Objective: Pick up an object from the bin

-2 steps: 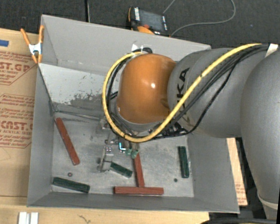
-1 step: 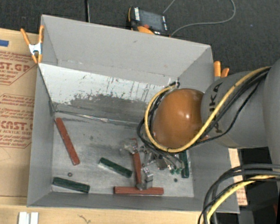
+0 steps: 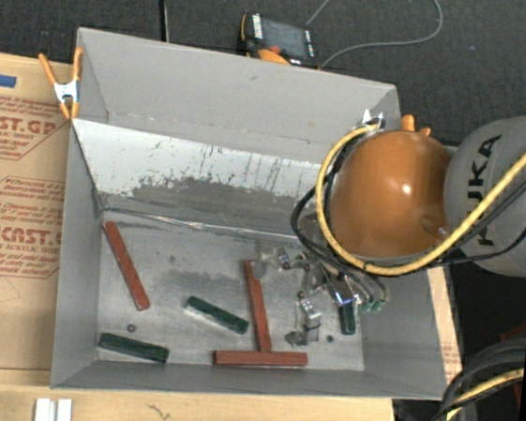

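Closely, claw [image 3: 306, 325] hangs between red stick [image 3: 257, 303] and bin wall [image 3: 399, 354].

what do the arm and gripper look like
The arm is pale grey and rounded, with dark lettering ending in KA. A glossy orange dome cover sits over the wrist, ringed by yellow and black cables. Below it, the gripper is small, bare metal.
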Controlling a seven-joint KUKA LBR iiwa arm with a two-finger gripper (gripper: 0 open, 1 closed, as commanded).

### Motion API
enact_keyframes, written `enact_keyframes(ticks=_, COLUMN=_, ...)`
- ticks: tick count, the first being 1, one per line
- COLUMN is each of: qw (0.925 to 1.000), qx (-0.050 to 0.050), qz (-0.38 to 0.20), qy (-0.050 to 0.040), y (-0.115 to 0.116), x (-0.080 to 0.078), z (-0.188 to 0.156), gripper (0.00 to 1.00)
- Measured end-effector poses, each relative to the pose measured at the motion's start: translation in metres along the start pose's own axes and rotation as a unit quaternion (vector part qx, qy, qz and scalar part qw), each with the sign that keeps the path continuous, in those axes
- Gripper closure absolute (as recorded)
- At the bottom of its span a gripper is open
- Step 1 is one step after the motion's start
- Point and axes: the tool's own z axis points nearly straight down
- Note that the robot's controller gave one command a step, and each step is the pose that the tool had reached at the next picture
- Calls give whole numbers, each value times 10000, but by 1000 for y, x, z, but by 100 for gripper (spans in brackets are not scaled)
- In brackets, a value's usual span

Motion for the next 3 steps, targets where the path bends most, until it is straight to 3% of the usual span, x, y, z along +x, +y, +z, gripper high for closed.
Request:
enact_keyframes(ticks=1, qw=9971, qx=-35, qz=-760, qy=52, y=19, x=-24, z=122, gripper=0)
enact_keyframes(ticks=2, qw=9972, qx=-26, qz=-745, qy=33, y=18, x=-24, z=118, gripper=100)
enact_keyframes(ticks=3, qw=9934, qx=-1, qz=-1150, qy=-14, y=21, x=-43, z=-14, gripper=100)
